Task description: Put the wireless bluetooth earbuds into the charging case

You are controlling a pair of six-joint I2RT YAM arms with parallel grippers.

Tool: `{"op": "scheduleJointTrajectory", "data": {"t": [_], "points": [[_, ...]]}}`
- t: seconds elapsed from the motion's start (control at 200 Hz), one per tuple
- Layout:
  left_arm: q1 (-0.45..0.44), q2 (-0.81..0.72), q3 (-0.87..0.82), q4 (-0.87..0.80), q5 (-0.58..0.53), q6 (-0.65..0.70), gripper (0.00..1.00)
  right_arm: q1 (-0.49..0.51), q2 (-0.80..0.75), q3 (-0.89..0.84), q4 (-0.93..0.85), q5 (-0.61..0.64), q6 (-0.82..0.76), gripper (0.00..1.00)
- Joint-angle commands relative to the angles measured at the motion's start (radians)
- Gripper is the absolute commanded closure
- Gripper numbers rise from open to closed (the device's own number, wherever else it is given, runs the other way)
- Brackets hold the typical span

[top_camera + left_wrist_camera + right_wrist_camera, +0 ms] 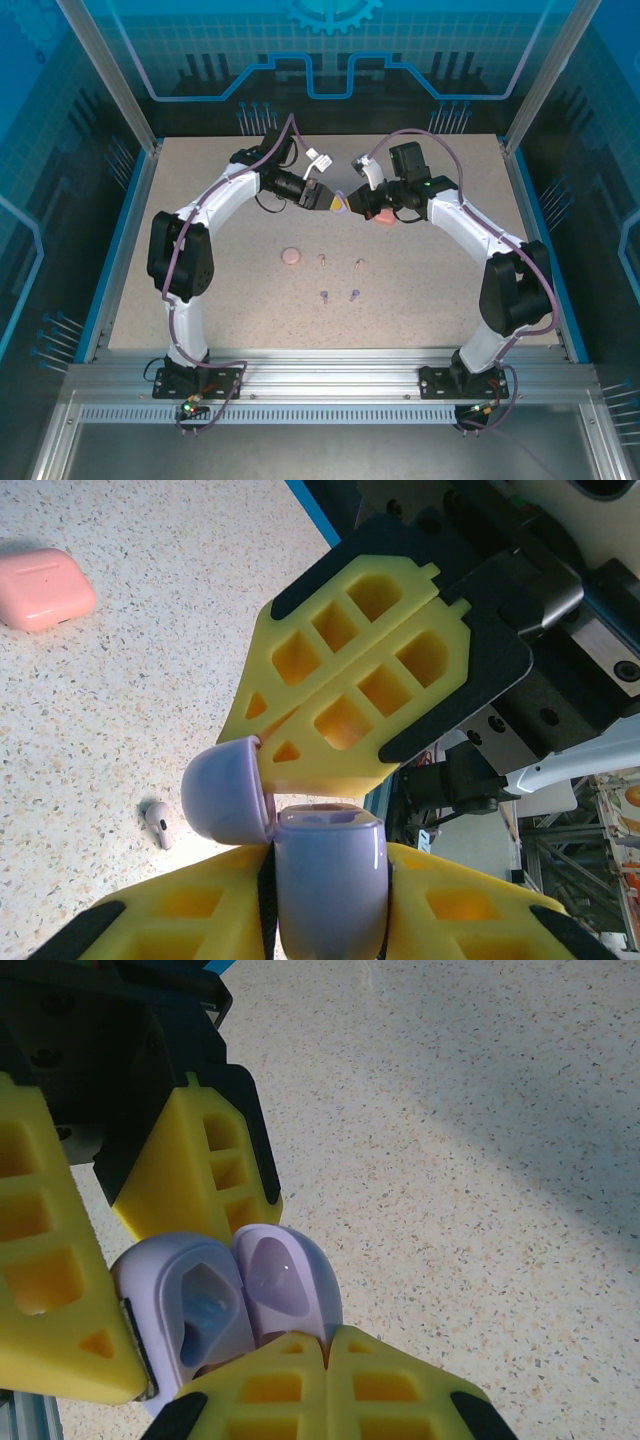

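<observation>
Two tiny purple stemmed earbuds [325, 296] lay on the speckled desk [420, 300], base-side of both claws (midway between arms). Left claw [330, 865] clamped the open lilac charging case [330, 905]; right claw [327, 1340], closed empty, touched its lid [225, 790].

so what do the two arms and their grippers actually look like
The left arm and right arm have white shells, black joints and a purple cable. The left gripper and right gripper have yellow wedge fingers with square and triangular cut-outs, black-backed.
</observation>
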Motion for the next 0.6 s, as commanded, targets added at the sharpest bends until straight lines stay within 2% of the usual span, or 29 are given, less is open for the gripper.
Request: {"op": "scheduleJointTrajectory", "data": {"t": [0.0, 0.135, 0.305, 0.425, 0.5, 0.595], "points": [[-0.006, 0.03, 0.024, -0.005, 0.028, 0.007, 0.66, -0.005, -0.008, 0.037, 0.005, -0.034, 0.011, 1.0], [-0.005, 0.034, 0.03, -0.004, 0.028, 0.007, 0.61, -0.002, -0.004, 0.043, -0.001, -0.033, 0.007, 1.0], [-0.005, 0.038, 0.036, -0.006, 0.027, 0.007, 0.64, -0.001, -0.002, 0.046, -0.008, -0.028, 0.003, 1.0], [-0.006, 0.038, 0.035, -0.005, 0.026, 0.012, 0.73, 0.001, -0.002, 0.046, -0.01, -0.025, 0.001, 1.0], [-0.006, 0.038, 0.034, -0.006, 0.028, 0.013, 0.84, 0.001, -0.002, 0.05, -0.011, -0.022, 0.002, 1.0], [-0.006, 0.036, 0.032, -0.007, 0.03, 0.012, 0.93, 0.0, -0.002, 0.058, -0.014, -0.011, 0.006, 1.0]]}}
